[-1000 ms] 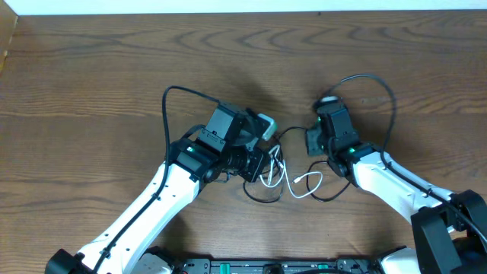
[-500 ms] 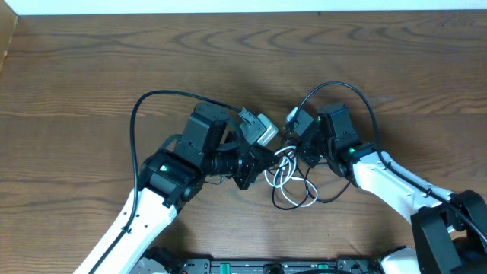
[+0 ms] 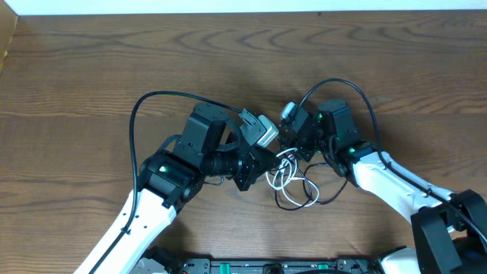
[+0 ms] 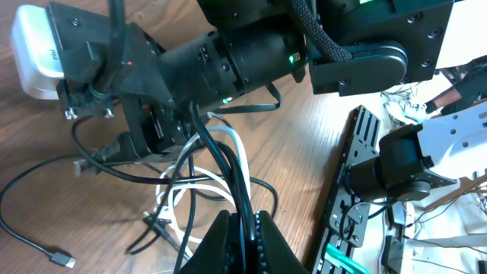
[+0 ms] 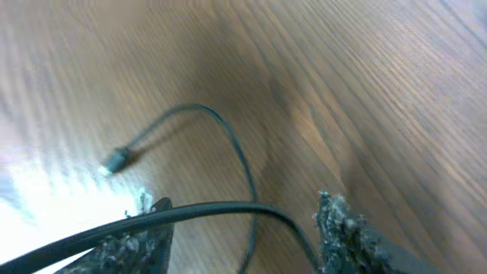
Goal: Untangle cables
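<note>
The white cable (image 3: pixel 283 172) and the black cable (image 3: pixel 295 204) lie tangled between my two arms. My left gripper (image 3: pixel 257 164) is at the tangle's left side. In the left wrist view it (image 4: pixel 243 230) is shut on the black cable (image 4: pixel 228 171), which rises taut from the jaws; the white cable (image 4: pixel 236 144) runs beside it. My right gripper (image 3: pixel 293 141) is just above the tangle. In the right wrist view it (image 5: pixel 240 237) is open, with a black cable (image 5: pixel 221 208) lying across between its fingers and a plug end (image 5: pixel 115 160) on the wood.
Thick black arm wires (image 3: pixel 358 90) arch over the left arm (image 3: pixel 152 100) and the right arm. A black rail with electronics (image 4: pixel 358 175) runs along the table's front edge (image 3: pixel 266 266). Wooden tabletop (image 3: pixel 91 61) lies on all sides.
My left arm turned and its gripper rose with the black cable. My right gripper moved left to the tangle. The coils shifted right and drew together.
</note>
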`<act>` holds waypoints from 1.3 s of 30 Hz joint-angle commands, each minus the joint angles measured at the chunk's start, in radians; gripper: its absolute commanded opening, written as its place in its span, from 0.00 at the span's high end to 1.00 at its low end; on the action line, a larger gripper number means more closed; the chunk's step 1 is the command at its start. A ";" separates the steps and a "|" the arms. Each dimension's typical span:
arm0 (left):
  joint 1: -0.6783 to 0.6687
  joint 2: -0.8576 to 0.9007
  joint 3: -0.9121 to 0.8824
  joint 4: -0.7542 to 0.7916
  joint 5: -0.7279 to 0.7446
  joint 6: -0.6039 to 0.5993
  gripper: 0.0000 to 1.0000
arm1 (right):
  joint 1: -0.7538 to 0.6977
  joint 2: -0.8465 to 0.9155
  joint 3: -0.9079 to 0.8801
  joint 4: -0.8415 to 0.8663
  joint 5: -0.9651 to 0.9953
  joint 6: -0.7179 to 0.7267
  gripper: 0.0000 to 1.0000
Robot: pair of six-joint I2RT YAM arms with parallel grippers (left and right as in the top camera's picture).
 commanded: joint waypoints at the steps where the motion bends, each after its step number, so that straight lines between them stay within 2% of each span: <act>1: 0.005 -0.008 0.004 0.005 0.024 0.014 0.93 | 0.000 0.006 0.001 0.013 -0.175 -0.003 0.45; 12: 0.005 -0.008 0.004 0.056 0.024 0.013 0.93 | -0.001 0.006 0.001 0.012 -0.352 -0.059 0.46; 16: 0.005 -0.011 0.004 0.091 0.025 0.003 0.93 | -0.001 0.006 0.001 0.013 -0.384 -0.086 0.53; 19: 0.005 -0.016 0.004 0.111 0.025 -0.010 0.93 | -0.001 0.006 0.001 0.023 -0.356 -0.086 0.65; 23: 0.006 -0.022 0.004 0.121 0.024 -0.010 0.92 | -0.001 0.006 0.001 0.035 -0.214 -0.085 0.99; 32: 0.073 -0.026 0.004 0.083 -0.002 -0.018 0.93 | -0.013 0.006 0.001 0.032 0.397 0.128 0.99; 36: 0.098 -0.026 0.004 0.088 -0.001 -0.052 0.93 | -0.024 0.006 0.001 -0.012 0.299 0.130 0.96; 38: 0.098 -0.026 0.004 0.101 0.006 -0.053 0.92 | -0.021 0.006 0.001 -0.043 0.212 0.155 0.85; 39: 0.098 -0.026 0.004 0.114 0.027 -0.055 0.93 | -0.017 0.006 0.001 -0.053 0.169 0.189 0.83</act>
